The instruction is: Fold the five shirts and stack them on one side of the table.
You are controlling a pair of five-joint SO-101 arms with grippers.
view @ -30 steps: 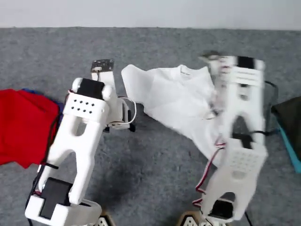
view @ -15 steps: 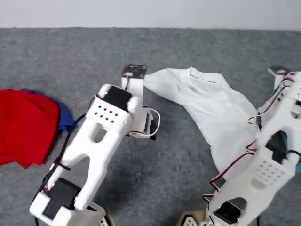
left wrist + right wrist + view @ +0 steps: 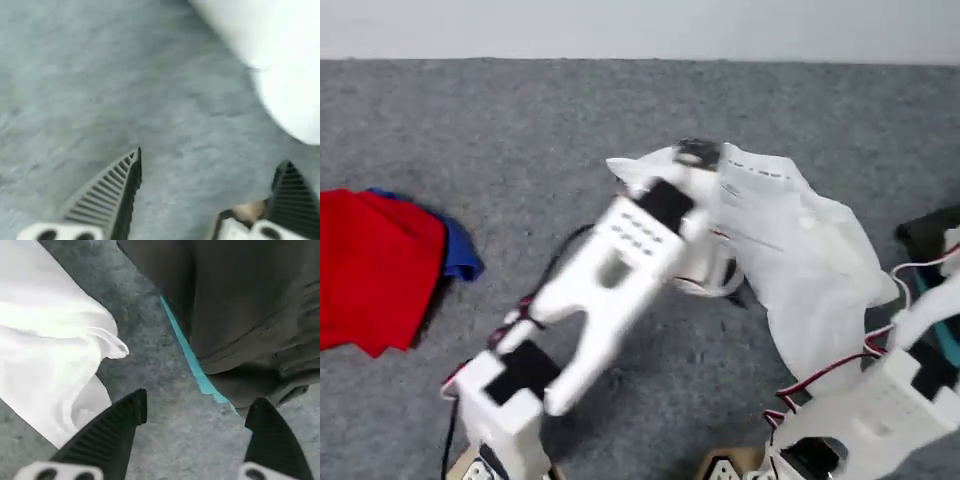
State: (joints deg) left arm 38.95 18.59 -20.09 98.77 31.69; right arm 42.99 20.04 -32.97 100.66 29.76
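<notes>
Table (image 3: 520, 130): grey, covered edge to edge in a short-pile, carpet-like fabric, mottled light and dark grey. The same grey surface (image 3: 75, 75) shows close up in the left wrist view, with a fuzzy fibre texture and faint lighter streaks. In the right wrist view the grey surface (image 3: 150, 365) looks darker. The table's far edge meets a plain pale wall (image 3: 640, 28) in a straight line across the full width. The wall is blank, flat and off-white.
</notes>
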